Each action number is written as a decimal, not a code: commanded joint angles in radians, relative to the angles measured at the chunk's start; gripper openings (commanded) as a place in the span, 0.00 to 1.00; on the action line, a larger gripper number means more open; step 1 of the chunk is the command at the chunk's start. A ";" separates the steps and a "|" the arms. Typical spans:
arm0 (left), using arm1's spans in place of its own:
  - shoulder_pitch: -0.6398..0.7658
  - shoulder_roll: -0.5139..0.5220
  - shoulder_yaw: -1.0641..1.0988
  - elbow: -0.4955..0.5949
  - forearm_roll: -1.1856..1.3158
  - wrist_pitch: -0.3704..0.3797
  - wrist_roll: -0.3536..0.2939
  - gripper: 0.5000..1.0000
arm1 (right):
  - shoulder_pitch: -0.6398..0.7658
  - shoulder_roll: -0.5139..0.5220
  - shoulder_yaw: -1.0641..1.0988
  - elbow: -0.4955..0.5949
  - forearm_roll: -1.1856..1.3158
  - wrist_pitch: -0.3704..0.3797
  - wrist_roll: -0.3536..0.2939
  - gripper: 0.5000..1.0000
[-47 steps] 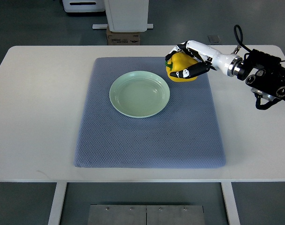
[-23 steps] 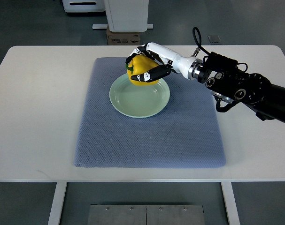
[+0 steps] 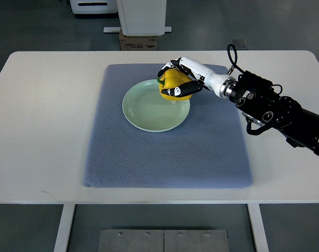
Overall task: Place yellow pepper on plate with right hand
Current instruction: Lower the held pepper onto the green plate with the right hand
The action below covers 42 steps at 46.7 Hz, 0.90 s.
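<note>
A white-and-black robotic right hand (image 3: pixel 181 80), its dark arm reaching in from the right edge of the picture, is gripping a glossy yellow bell pepper (image 3: pixel 173 84) over the upper right part of a round pale green plate (image 3: pixel 148 113). The fingers (image 3: pixel 186 91) are curling around the pepper from above and from the near side, so the hand is closed on the vegetable rather than spread wide. A small green stem is showing at the pepper's far left, just beyond the fingertips. Whether the pepper is touching the plate's surface or hanging just above it cannot be told from this steep top view. Most of the plate is lying bare to the left of and below the hand. The plate is sitting on a blue-grey textured rectangular mat (image 3: pixel 164 163), which is stretching out well below and to both sides of the hand. The mat is lying on a white rounded table (image 3: pixel 38 131). Beyond the table, above the hand, a brown cardboard box (image 3: pixel 138 41) is standing on the grey floor.
</note>
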 commanded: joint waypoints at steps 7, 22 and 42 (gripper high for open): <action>0.000 0.000 0.000 0.000 0.000 0.000 0.000 1.00 | -0.007 0.000 0.001 0.010 0.027 0.000 0.000 0.00; 0.000 0.000 0.000 0.000 0.000 0.000 0.000 1.00 | -0.025 0.000 0.001 0.022 0.037 0.011 -0.003 0.00; 0.000 0.000 0.000 0.000 0.000 0.000 0.000 1.00 | -0.059 0.000 0.080 0.050 0.037 0.017 -0.005 0.96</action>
